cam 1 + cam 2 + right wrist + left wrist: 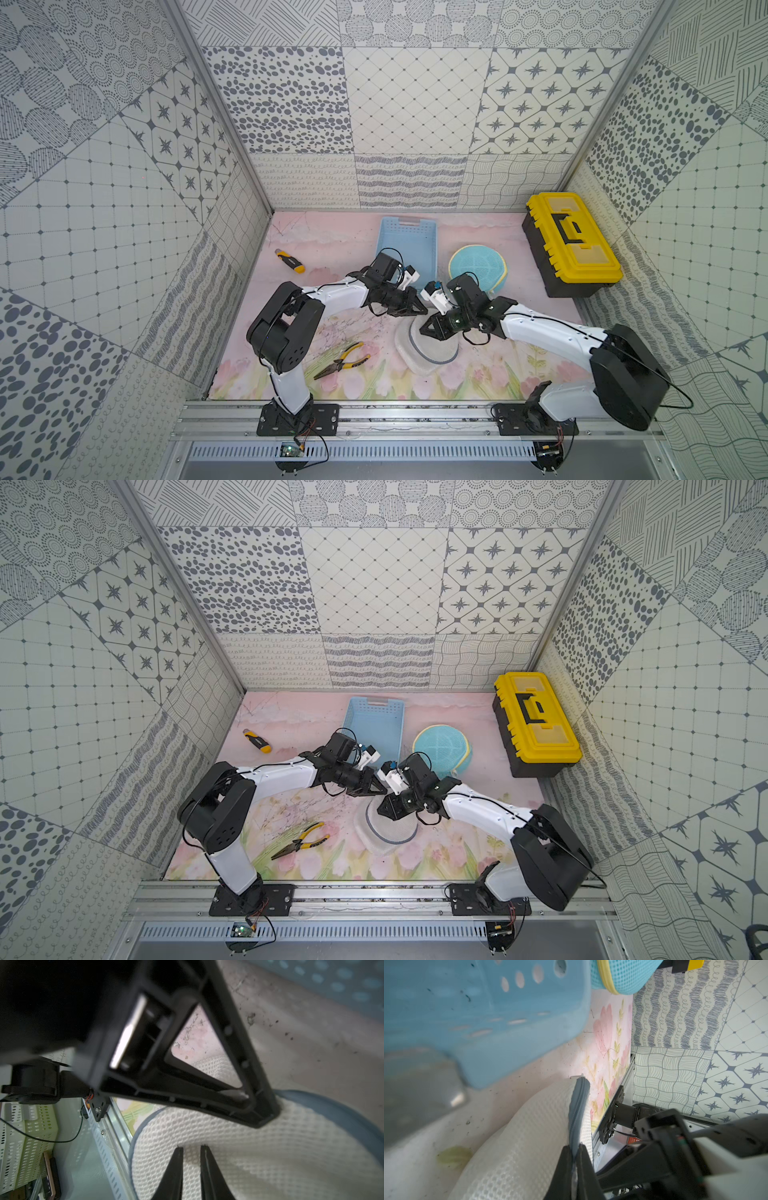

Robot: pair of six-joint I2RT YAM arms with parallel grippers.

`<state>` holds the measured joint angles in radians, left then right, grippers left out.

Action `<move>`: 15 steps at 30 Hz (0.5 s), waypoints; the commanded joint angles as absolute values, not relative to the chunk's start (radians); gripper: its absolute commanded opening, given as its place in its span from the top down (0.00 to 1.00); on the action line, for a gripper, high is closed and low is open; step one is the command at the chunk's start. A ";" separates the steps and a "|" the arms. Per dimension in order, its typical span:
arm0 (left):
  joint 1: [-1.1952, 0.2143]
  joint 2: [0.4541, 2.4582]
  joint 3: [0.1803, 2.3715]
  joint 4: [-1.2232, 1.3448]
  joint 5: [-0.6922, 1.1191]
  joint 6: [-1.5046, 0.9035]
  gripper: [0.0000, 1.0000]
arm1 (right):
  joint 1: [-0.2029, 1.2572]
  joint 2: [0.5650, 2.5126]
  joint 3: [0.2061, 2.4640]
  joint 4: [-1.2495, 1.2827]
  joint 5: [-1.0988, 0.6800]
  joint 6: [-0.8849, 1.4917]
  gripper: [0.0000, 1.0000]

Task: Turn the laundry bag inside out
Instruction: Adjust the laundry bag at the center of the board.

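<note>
A: Where is the laundry bag (428, 353)?

B: White mesh, lower centre of both top views, on the floral table (361, 241), below the blue basket (409, 245).

A: And the left gripper (576, 1159)?

B: Clamped on the bag's grey rim (576, 1105).

A: The right gripper (192, 1149)?

B: Its jaws stand slightly apart, tips against the mesh, nothing gripped.

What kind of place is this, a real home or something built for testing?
Most likely a built robot test cell, not a home. Two arms are bolted to an aluminium rail, patterned panels wall in the small floral table, and unrelated props lie about: a toolbox, pliers, a white mesh bag.
</note>
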<state>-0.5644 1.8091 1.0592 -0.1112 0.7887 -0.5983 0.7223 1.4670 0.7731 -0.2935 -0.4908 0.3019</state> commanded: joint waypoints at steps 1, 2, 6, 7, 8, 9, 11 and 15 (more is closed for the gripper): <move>-0.549 1.826 1.071 -0.062 0.788 -0.636 1.00 | 0.733 1.563 0.804 -0.213 -0.451 0.313 0.81; -0.550 1.817 1.074 -0.073 0.775 -0.638 0.86 | 0.733 1.589 0.805 -0.200 -0.438 0.322 0.82; -0.547 1.699 1.053 -0.122 0.700 -0.628 0.05 | 0.735 1.652 0.811 -0.175 -0.401 0.344 0.82; -0.545 1.655 1.052 -0.152 0.673 -0.620 0.01 | 0.734 1.654 0.815 -0.173 -0.400 0.340 0.83; -0.543 1.616 1.055 -0.178 0.634 -0.611 0.01 | 0.733 1.641 0.827 -0.187 -0.407 0.328 0.81; -0.541 1.564 1.058 -0.206 0.607 -0.597 0.01 | 0.737 1.618 0.831 -0.191 -0.409 0.312 0.75; -0.540 1.472 1.084 -0.288 0.511 -0.550 0.01 | 0.742 1.522 0.815 -0.167 -0.401 0.295 0.53; -0.535 1.324 1.153 -0.402 0.238 -0.430 0.01 | 0.743 1.344 0.798 -0.118 -0.369 0.275 0.21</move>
<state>-0.5434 1.4631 1.0943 -0.2920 0.5282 -0.5846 0.7368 1.4593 0.7982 -0.1917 -0.3920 0.3138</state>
